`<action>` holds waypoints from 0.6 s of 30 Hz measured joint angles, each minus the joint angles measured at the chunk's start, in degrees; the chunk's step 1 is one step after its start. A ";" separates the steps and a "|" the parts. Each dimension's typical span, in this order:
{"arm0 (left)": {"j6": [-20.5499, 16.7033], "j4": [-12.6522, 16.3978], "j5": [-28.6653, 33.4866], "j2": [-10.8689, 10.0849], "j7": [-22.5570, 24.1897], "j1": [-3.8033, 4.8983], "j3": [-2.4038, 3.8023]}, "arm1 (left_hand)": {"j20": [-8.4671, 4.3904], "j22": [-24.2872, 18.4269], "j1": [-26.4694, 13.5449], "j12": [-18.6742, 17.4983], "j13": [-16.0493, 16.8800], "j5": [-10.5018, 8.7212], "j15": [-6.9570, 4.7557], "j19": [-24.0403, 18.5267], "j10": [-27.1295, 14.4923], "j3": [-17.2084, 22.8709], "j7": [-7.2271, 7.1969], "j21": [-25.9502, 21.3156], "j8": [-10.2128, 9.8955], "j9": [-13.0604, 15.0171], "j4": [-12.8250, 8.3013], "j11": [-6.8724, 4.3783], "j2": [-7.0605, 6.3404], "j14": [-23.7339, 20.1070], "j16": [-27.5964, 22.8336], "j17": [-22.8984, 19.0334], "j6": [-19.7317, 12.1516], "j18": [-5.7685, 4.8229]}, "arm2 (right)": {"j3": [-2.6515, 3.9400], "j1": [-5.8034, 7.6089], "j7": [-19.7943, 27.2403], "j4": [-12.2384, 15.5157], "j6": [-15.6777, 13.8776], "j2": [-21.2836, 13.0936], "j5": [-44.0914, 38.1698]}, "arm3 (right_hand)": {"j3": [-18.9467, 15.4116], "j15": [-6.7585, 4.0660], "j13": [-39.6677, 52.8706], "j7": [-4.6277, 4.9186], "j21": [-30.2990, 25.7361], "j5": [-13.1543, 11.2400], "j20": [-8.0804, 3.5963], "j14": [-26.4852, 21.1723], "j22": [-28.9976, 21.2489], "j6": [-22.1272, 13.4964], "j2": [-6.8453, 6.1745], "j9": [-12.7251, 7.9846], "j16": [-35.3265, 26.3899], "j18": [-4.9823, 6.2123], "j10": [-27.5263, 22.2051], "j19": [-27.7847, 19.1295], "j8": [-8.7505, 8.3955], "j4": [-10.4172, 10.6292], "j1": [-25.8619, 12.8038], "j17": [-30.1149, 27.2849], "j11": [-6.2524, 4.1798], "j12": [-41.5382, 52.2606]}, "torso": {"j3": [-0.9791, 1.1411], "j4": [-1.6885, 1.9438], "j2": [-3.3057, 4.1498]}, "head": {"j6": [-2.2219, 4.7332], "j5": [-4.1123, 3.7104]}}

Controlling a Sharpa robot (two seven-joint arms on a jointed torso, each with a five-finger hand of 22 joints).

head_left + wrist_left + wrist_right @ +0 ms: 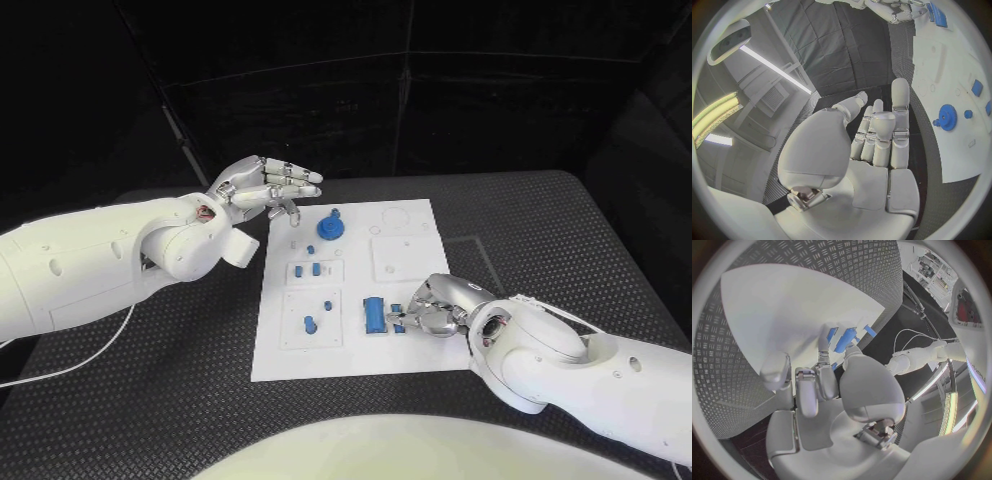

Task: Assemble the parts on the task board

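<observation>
The white task board (411, 345) lies mid-table. On it a blue gear (332, 228) stands near the far left, several small blue parts (309, 269) lie down the left column, and a long blue block (374, 314) lies near the front. My left hand (267, 190) hovers over the board's far left corner, fingers straight and empty; its wrist view shows that hand (873, 145) beside the gear (946, 117). My right hand (440, 305) hovers at the board's right side, fingers curled beside the block. In its wrist view, thumb and finger are apart above a small blue part (834, 365) next to the blue block (845, 339).
Black ribbed matting (548, 230) covers the table around the board. White square recesses (392, 255) lie on the board's right half. A thin white cable (72, 365) runs off the table's left side. My left forearm (87, 270) hangs over the table's left part.
</observation>
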 measured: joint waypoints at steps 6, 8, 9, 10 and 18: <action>0.03 -0.05 0.00 0.03 -0.01 0.00 -0.03 | 0.00 0.00 0.00 0.00 0.00 0.00 0.00 0.00 0.00 0.00 0.00 0.00 0.00 0.00 0.00 0.00 0.00 0.00 0.00 0.00 0.00 0.00 | 0.00 0.00 0.02 -0.30 -0.30 -0.62 -0.25 | -0.32 0.00 0.00 0.00 0.00 1.02 -0.22 0.00 0.05 0.00 0.88 0.24 0.00 0.00 0.00 0.22 0.00 -0.32 0.88 0.00 0.00 0.00 | -0.04 0.00 0.00 | 0.21 -0.19; 0.04 -0.08 0.00 0.04 -0.02 0.00 -0.03 | 0.00 0.00 0.00 0.00 0.00 0.00 0.00 0.00 0.00 0.00 0.00 0.00 0.00 0.00 0.00 0.00 0.00 0.00 0.00 0.00 0.00 0.00 | 0.00 0.00 0.06 -0.54 -0.55 -0.96 -0.32 | -0.47 0.00 0.00 0.00 0.00 1.42 -0.22 0.00 0.00 0.00 1.05 0.29 0.00 0.00 0.00 0.22 -0.17 -0.47 1.88 0.00 0.00 0.00 | -0.05 0.00 0.01 | 0.31 -0.24; 0.04 -0.09 0.00 0.05 -0.02 0.00 -0.04 | 0.00 0.00 0.00 0.00 0.00 0.00 0.00 0.00 0.00 0.00 0.00 0.00 0.00 0.00 0.00 0.00 0.00 0.00 0.00 0.00 0.00 0.00 | 0.00 0.00 0.16 -0.58 -0.76 -1.18 -0.32 | -0.68 0.00 0.00 0.23 0.00 1.70 -0.22 0.00 -0.17 -0.46 0.76 0.28 0.00 0.00 0.00 0.22 -0.51 -0.68 2.62 0.00 0.00 0.00 | -0.05 0.00 0.01 | 0.40 -0.25; 0.04 -0.12 0.00 0.05 -0.01 -0.01 -0.05 | 0.00 0.00 0.00 0.00 0.00 0.00 0.00 0.00 0.00 0.00 0.00 0.00 0.00 0.00 0.00 0.00 0.00 0.00 0.00 0.00 0.00 0.00 | 0.01 0.00 0.30 -0.59 -1.00 -1.40 -0.29 | -0.81 0.00 0.00 0.43 -0.17 1.70 -0.22 0.00 -0.58 -1.08 0.54 0.24 0.00 0.00 0.00 0.21 -0.92 -0.63 3.16 0.00 0.00 -0.28 | -0.05 0.00 0.01 | 0.46 -0.26; -0.06 -1.19 0.17 0.30 0.34 -0.02 -0.12 | 0.40 -0.35 -1.09 1.30 0.07 0.00 0.10 -1.64 -0.42 -1.09 -0.74 -1.26 1.89 0.34 0.99 0.00 0.35 -3.52 -2.52 -5.52 0.74 0.01 | 1.23 0.14 7.89 -1.34 -6.53 -4.20 5.81 | -3.53 1.56 -7.86 2.94 -12.93 -1.99 1.54 -0.10 -20.34 -6.52 -0.98 -0.40 -7.59 2.80 -8.51 -10.17 -3.89 0.06 5.09 -0.29 2.25 -15.40 | -0.28 0.07 -0.31 | 1.91 -1.08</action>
